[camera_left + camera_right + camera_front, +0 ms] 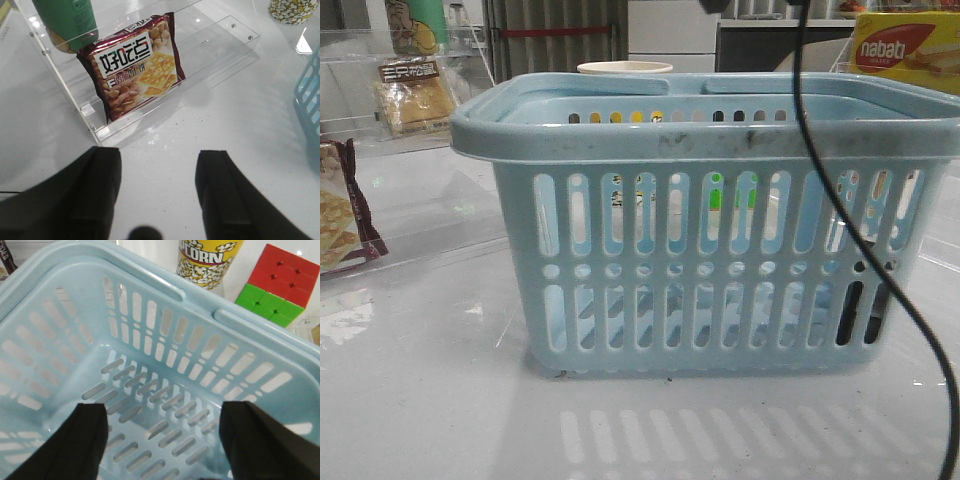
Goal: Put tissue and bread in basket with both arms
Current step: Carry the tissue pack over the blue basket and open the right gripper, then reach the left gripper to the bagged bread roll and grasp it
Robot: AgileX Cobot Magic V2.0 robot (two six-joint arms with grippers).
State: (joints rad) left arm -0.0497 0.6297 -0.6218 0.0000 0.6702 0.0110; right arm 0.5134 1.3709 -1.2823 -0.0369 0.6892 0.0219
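Two black grippers are in play, and both have their fingers apart with nothing between them. The right gripper (162, 442) hovers over the large light blue slotted plastic basket (710, 130), looking straight down onto its bare floor; no item shows inside in that view. The left gripper (157, 192) hangs above the white tabletop (240, 115), facing a clear acrylic shelf (220, 45) where a maroon-edged foil snack bag with biscuit pictures (136, 67) leans upright beside a green bottle (67, 22).

That snack bag is not wanted. The clear plastic bag of yellow-tan bread with a brown label strip (413, 95) stands in the front view at the far left, well behind the basket's left corner. It is upright, long axis roughly vertical, label end up and printed face toward the camera. The tissue pack cannot be made out in any view, though something dark shows through the basket's right-hand slots.

The step in hand looks like the left arm's approach to the bread. To do it well, I would steer the fingers clear of the snack bag, straddle the bread's thin sides just below the label strip, and close gently, since soft bread crushes and thin film slips. Lifting straight up before swinging across should clear the basket's thick rim.
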